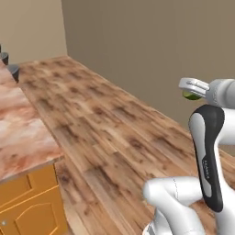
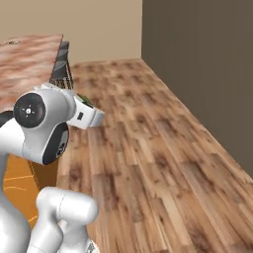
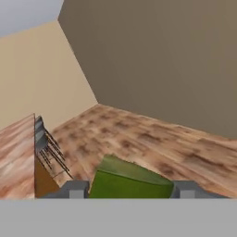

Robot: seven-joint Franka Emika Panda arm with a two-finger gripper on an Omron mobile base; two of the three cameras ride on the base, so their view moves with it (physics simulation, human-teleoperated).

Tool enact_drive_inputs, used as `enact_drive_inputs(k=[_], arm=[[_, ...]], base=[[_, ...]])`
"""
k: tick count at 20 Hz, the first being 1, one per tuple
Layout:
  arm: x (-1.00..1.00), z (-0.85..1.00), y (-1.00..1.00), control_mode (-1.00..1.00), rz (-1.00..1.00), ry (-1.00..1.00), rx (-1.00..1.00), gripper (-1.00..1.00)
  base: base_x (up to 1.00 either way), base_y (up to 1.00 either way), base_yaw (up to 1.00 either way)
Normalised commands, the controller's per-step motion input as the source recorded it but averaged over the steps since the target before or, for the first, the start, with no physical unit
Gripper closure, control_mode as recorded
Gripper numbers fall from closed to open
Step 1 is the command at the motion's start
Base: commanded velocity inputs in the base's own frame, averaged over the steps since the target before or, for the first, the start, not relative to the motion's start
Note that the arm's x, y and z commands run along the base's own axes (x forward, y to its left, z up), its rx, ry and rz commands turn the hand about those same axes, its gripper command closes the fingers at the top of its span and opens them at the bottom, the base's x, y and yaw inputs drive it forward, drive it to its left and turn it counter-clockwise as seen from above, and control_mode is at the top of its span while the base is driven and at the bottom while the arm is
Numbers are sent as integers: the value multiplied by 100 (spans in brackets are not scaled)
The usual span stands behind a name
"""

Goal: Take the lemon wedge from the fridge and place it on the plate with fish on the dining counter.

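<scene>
My gripper point(image 3: 131, 190) is shut on the lemon wedge point(image 3: 132, 181), a yellow-green piece that spans the gap between the two dark fingertips point(image 3: 76, 189). In the left base view the gripper point(image 1: 192, 90) hangs high at the right, above the floor, with the lemon wedge point(image 1: 190, 96) showing just under its fingers. From the right base the gripper point(image 2: 90, 107) sits past the arm's white elbow, a green sliver of lemon wedge point(image 2: 85, 100) at its edge. The dining counter point(image 1: 20, 128), marbled reddish-brown over orange fronts, lies to the left point(image 2: 24, 57) point(image 3: 16, 157). Fridge, plate and fish are out of view.
A wood plank floor point(image 1: 110, 124) stretches ahead to brown and beige walls point(image 1: 151, 41). Dark wire-framed stools point(image 3: 46, 143) point(image 2: 62, 64) stand along the counter's far side, and dark round stool seats point(image 1: 13, 71) show at its far end.
</scene>
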Motion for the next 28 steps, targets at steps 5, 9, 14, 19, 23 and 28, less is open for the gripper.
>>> enact_drive_inputs(k=[5, 9, 14, 19, 23, 28], arm=[[0, 0, 0, 100, 0, 0, 0, 100], [0, 0, 0, 100, 0, 0, 0, 100], [0, 0, 0, 100, 0, 0, 0, 100], [0, 0, 0, 100, 0, 0, 0, 100], [0, 0, 0, 100, 0, 0, 0, 100], [0, 0, 0, 100, 0, 0, 0, 100]], base=[[100, -85, 15], [100, -31, 26], [100, -11, 28], [100, 0, 26], [100, -8, 9], [100, -43, 0]])
